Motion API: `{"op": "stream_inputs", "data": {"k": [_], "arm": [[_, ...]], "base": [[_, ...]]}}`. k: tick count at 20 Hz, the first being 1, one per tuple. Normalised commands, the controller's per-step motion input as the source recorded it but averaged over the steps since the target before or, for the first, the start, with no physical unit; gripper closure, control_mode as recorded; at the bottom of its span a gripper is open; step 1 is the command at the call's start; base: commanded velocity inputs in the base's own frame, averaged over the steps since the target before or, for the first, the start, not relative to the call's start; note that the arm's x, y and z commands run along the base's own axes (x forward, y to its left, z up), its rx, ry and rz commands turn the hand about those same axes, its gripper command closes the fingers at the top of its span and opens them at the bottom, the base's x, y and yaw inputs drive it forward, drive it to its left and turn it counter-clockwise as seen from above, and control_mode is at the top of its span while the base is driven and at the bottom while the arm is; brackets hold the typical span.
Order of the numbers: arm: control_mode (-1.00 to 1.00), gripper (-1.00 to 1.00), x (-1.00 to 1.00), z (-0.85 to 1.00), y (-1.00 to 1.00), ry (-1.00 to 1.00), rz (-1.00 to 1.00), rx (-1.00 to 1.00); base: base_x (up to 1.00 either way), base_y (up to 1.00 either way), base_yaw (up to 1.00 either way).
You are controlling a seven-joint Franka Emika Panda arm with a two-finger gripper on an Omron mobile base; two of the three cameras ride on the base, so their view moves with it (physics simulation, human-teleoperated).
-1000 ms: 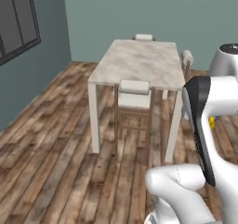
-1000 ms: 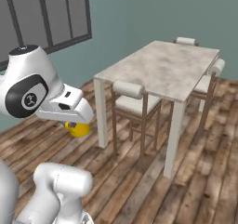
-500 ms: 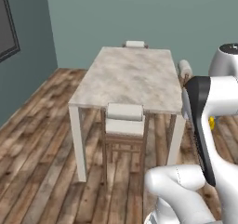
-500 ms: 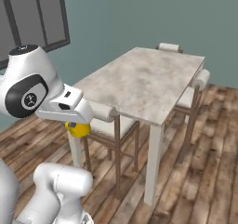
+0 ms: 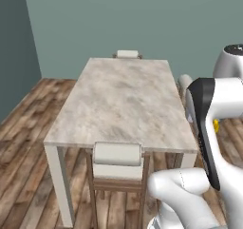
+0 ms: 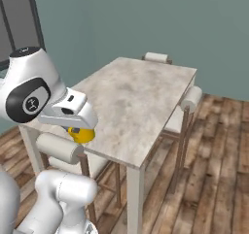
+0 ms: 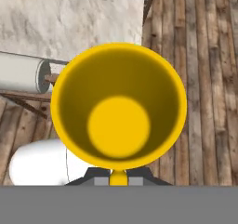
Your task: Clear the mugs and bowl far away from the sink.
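1. Left base view: from behind the arm, looking forward and down the long table (image 5: 123, 104), a chair (image 5: 117, 161) nearest.
2. Right base view: same table (image 6: 141, 97), seen cornerwise from the other side.
3. Hand view: close, straight into the yellow mug (image 7: 119, 107), wood floor (image 7: 209, 79) beyond.

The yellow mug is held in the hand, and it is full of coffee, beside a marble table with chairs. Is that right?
Not quite. The yellow mug is empty: the hand view looks straight into it and shows only its bare yellow bottom. The rest stands: the hand holds it, beside the marble table with chairs.
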Motion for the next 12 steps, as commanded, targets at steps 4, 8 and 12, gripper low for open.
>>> {"op": "stream_inputs", "data": {"k": [4,8,12], "arm": [[1.0,1.0,0.0,0.0,0.0,0.0,0.0,0.0],[1.0,1.0,0.0,0.0,0.0,0.0,0.0,0.0],[1.0,1.0,0.0,0.0,0.0,0.0,0.0,0.0]], "base": [[1.0,0.0,-0.14],[1.0,0.07,-0.07],[1.0,0.02,0.07]]}}
